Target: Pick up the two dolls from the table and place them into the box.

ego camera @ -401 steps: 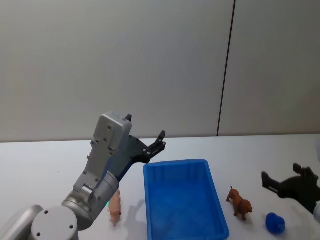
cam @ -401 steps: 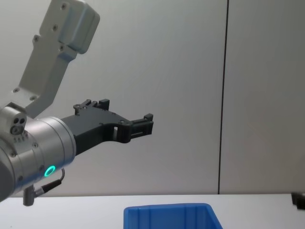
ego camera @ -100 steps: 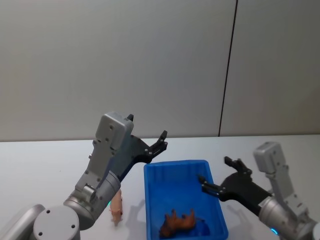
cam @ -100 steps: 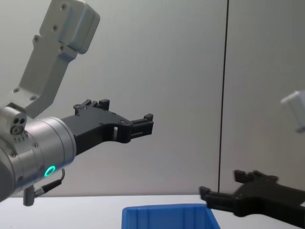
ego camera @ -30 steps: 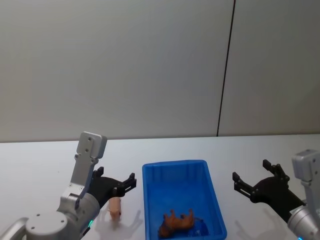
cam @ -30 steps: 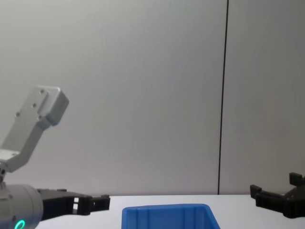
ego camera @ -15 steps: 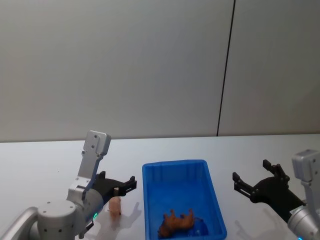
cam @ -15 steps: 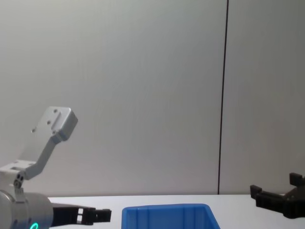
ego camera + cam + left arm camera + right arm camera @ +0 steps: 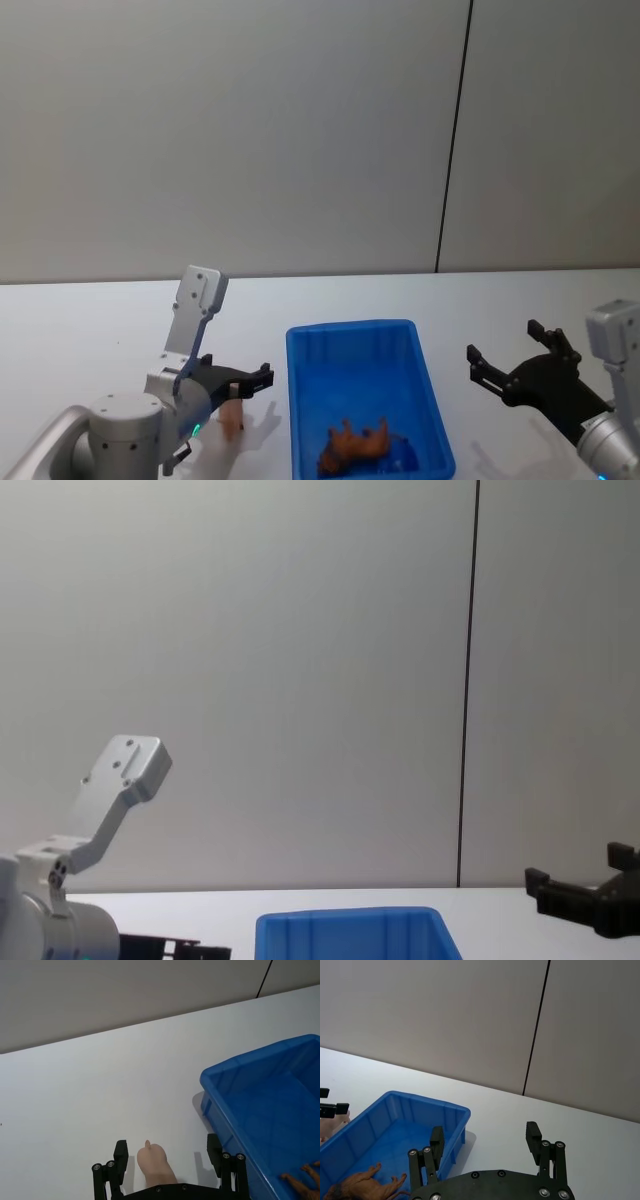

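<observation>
A pink doll (image 9: 232, 417) lies on the white table (image 9: 90, 340) just left of the blue box (image 9: 345, 333). My left gripper (image 9: 248, 388) is low over the doll and open. In the left wrist view the pink doll (image 9: 155, 1162) sits between the two fingers (image 9: 120, 1152), which do not touch it, and the box (image 9: 220, 1104) is beside it. A brown doll (image 9: 356, 444) lies inside the box, as the right wrist view also shows the brown doll (image 9: 364, 1188). My right gripper (image 9: 505, 345) hovers open to the right of the box, with nothing in it.
A grey wall with a dark vertical seam (image 9: 452, 140) stands behind the table. Bare tabletop stretches to the left of the pink doll and to the right of the box (image 9: 600, 1145). The left arm's grey link (image 9: 118, 780) rises at the left in the chest view.
My left gripper has come down and closer around the pink doll over the last second. Earlier, the right arm moved and the brown doll went from the table into the box; the box has not moved.
</observation>
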Controlling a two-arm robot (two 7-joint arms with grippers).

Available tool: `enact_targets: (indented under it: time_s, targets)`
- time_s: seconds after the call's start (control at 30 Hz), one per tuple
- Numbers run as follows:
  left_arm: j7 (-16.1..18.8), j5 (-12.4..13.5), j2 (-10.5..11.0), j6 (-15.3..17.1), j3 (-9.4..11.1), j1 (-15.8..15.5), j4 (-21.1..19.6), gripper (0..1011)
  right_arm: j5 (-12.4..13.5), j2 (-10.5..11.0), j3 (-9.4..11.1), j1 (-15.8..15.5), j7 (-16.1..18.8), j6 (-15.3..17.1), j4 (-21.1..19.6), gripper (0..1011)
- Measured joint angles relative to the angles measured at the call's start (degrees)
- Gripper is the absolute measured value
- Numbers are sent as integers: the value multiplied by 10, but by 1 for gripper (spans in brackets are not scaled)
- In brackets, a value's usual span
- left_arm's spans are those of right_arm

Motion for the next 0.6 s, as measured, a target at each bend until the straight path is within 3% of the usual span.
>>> enact_targets:
  time_s: [0.3,0.6]
  targets:
    - [0,5,-7,13,0,-9,24,993,0,0,0,0,0,0,0,1001]
    - [-1,8,-12,21,0,-13,39,822,0,0,0,0,0,0,0,1001]
